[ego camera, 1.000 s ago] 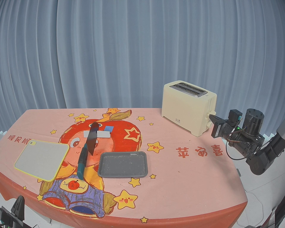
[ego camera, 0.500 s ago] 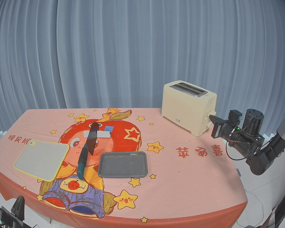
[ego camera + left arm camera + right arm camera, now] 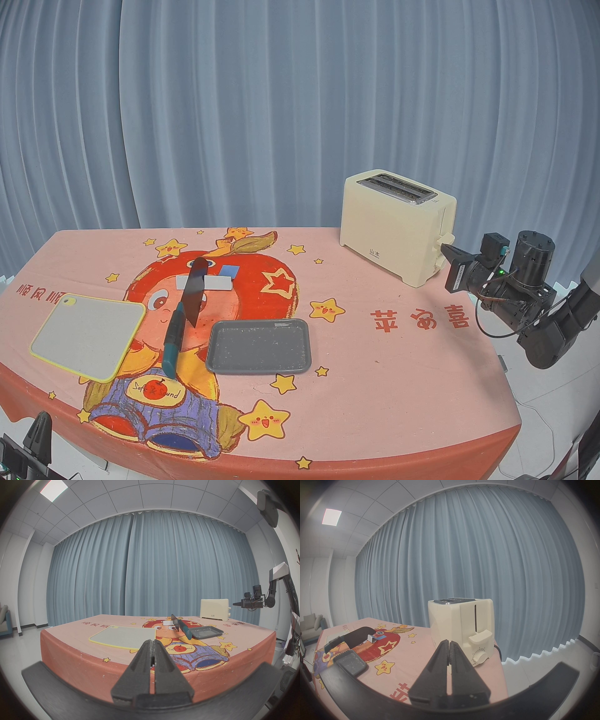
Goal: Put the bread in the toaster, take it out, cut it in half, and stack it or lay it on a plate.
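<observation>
No mvmt: pink tablecloth [image 3: 387,362], blue curtain [image 3: 250,112]

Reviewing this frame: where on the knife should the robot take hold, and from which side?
Probably grip the knife by its teal handle, from above, closing across its narrow width. The dark blade leans up on a white rest, while the handle points toward the near edge, nearest the left hand.

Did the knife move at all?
No. The knife sits in the same spot as before, between the cutting board and the gray tray, its tip by the same white block.
</observation>
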Controlling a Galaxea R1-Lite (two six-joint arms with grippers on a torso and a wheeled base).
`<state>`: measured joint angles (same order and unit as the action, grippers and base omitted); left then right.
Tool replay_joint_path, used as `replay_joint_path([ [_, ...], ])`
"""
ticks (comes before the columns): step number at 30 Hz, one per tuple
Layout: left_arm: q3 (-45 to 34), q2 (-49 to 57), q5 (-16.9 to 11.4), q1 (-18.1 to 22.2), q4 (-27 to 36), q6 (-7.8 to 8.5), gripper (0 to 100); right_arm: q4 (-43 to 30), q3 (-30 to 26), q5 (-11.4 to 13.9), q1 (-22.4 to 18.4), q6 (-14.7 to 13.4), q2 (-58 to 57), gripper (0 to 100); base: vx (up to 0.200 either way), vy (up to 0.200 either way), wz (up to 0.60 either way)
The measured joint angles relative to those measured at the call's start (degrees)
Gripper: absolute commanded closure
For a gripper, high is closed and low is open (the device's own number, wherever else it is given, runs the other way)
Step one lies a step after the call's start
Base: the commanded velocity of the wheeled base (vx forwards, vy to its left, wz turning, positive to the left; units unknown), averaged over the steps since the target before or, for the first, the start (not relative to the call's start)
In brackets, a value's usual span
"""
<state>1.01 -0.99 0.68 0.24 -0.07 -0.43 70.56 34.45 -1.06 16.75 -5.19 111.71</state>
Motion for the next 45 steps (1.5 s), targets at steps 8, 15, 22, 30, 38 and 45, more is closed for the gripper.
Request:
replay_joint_path([
  [8,0.0,0.0,0.0,0.0,0.0,0.00,100,-0.5,-0.2,0.0,-0.5,0.1,0.7,100,0.000,0.000,0.00],
  [15,0.0,0.0,0.0,0.0,0.0,0.00,100,0.0,0.0,0.1,-1.8,0.4,2.8,100,0.000,0.000,0.00],
  [22,0.0,0.0,0.0,0.0,0.0,0.00,100,0.1,1.2,0.2,-4.2,1.2,5.4,100,0.000,0.000,0.00],
  [30,0.0,0.0,0.0,0.0,0.1,0.00,100,0.6,2.0,0.8,-5.1,2.0,7.7,100,0.000,0.000,0.00],
  [38,0.0,0.0,0.0,0.0,0.1,0.00,100,6.5,2.7,2.4,-5.8,3.3,9.9,100,0.000,0.000,0.00],
  [45,0.0,0.0,0.0,0.0,0.1,0.00,100,8.7,2.8,4.6,-7.2,4.6,11.9,100,0.000,0.000,0.00],
])
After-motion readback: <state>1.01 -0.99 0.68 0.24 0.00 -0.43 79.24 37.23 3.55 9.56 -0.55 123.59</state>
